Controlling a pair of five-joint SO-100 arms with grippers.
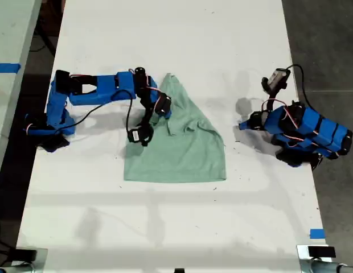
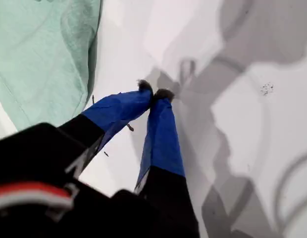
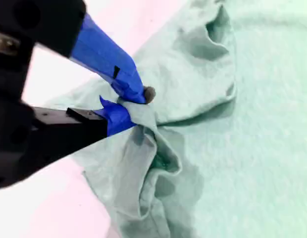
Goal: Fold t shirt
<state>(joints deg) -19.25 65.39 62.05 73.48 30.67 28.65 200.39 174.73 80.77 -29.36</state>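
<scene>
One claw (image 3: 127, 101) pinching t shirt (image 1: 182, 148); no writing.

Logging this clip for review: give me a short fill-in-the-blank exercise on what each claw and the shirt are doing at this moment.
1. My second gripper has its claw closed on a bunched fold of the ____.
2. My first gripper has its claw tips together over the bare ____, holding nothing.
3. In the exterior view, the arm away from the shirt sits at the view's ____.

Missing words: t shirt; table; right
</scene>
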